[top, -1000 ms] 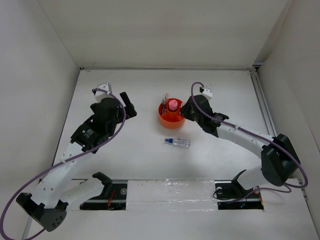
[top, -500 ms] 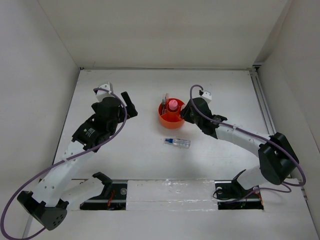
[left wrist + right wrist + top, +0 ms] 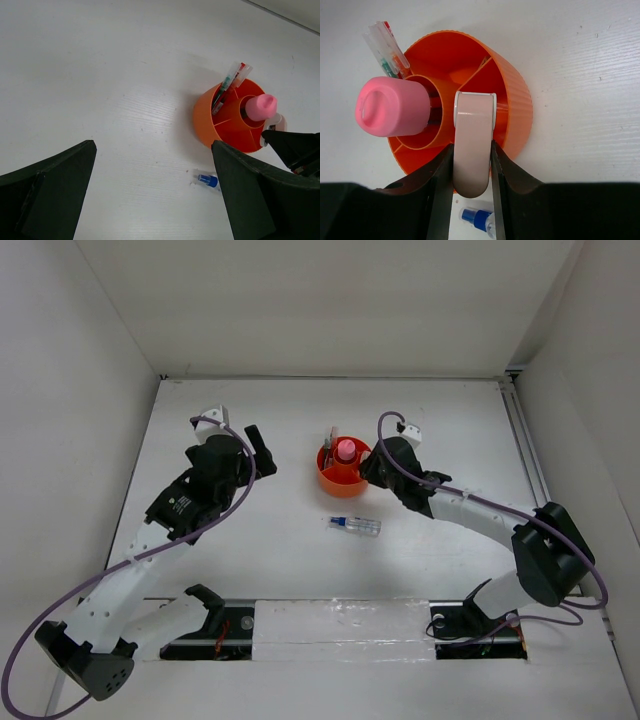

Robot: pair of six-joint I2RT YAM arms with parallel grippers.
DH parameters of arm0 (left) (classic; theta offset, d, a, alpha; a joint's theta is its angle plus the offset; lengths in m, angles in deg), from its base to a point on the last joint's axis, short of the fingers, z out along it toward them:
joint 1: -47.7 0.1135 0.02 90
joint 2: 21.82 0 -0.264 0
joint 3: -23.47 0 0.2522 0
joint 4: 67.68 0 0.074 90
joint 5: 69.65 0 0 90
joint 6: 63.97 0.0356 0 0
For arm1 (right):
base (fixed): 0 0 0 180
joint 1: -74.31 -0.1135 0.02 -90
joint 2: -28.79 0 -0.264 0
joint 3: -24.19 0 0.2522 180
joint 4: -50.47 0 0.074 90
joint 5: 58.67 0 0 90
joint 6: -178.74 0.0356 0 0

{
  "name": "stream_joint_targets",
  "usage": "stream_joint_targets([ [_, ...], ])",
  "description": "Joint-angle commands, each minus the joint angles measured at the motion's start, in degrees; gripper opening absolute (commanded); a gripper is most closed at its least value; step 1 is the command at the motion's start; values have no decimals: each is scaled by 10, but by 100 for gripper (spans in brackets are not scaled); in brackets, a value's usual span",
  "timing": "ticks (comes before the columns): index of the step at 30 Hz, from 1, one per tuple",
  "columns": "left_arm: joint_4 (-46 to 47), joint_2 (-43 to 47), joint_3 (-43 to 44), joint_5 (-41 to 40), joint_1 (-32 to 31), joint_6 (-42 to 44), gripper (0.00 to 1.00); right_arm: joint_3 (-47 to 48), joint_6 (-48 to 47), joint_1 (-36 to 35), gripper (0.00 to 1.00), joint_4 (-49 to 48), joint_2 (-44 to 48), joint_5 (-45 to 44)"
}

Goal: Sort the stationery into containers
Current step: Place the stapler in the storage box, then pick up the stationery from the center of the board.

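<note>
The white bench (image 3: 300,560) carries an orange organizer (image 3: 340,488) a little toward 12 o'clock from its middle in the top view. The left pincer (image 3: 258,450) hangs at the organizer's 9 o'clock, well apart from it. Its jaws are spread wide with nothing between them (its wrist view shows mostly bare bench in the gap). The right pincer (image 3: 372,468) sits at the organizer's 3 o'clock, right at the rim.

A pink tube (image 3: 392,107) stands in the organizer's central well, its rounded top above the rim. The right pincer (image 3: 472,155) is clenched on a pale pink and white stapler (image 3: 473,145), one finger against each long side. The stapler's far end reaches over the rim, above the compartment just beside the well (whether it touches the organizer I cannot tell).

A silvery tube with a blue cap (image 3: 355,526) lies flat on the bench at the organizer's 6 o'clock, near it but apart, and under the right pincer in its wrist view. Thin red and green pens (image 3: 387,47) lean together out of an outer compartment at about 11 o'clock.
</note>
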Motion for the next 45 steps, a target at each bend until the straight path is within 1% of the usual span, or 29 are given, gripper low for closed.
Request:
stream_joint_targets([
  [1,16,1,-2,4,2,9,99,1,5,-3,6,-37,0,2],
  [3,16,1,-2,4,2,9,99,1,5,-3,11,-37,0,2],
  [4,16,1,-2,4,2,9,99,1,5,-3,20,-37,0,2],
  [5,16,1,-2,4,2,9,99,1,5,-3,26,-37,0,2],
  [8,16,-4,-2,9,2,14,99,-4,5,-3,34,-37,5,2],
  [10,16,-4,-2,9,2,14,99,-4,5,-3,35,-37,6,-4],
  [15,16,-4,-2,14,2,14,99,-4,5,-3,48,-37,11,-4],
  [17,16,-4,-2,14,2,14,99,-4,5,-3,51,-37,11,-4],
  [24,16,-4,-2,14,2,14,99,-4,5,-3,53,-37,17,-4],
  [27,16,-4,-2,14,2,14,99,-4,0,-3,58,-37,34,-4],
  [31,16,-4,-2,19,2,14,99,-4,-19,-22,68,-31,75,-18],
  [34,16,-4,-2,19,2,-2,99,-4,-45,-35,74,-19,122,-24],
  [35,10,-9,-2,19,2,-10,99,-10,-45,-35,76,-12,149,-24],
  [36,4,-9,-2,26,2,-29,99,-10,-58,-41,82,0,161,-24],
  [37,4,-9,-2,33,2,-38,99,-10,-76,-41,86,0,174,-16],
  [38,4,-16,-13,47,2,-45,99,-17,-98,-41,86,8,193,-4],
  [39,11,-23,-22,61,2,-51,99,-8,-137,-41,90,24,198,8],
  [40,11,-28,-38,80,2,-68,99,2,-154,-41,90,75,198,28],
  [41,16,-34,-47,80,2,-77,99,24,-170,-46,90,104,198,39],
  [43,30,-42,-66,97,2,-91,99,39,-203,-46,90,174,198,57],
  [45,42,-42,-88,102,-5,-111,99,40,-221,-59,90,202,198,91],
])
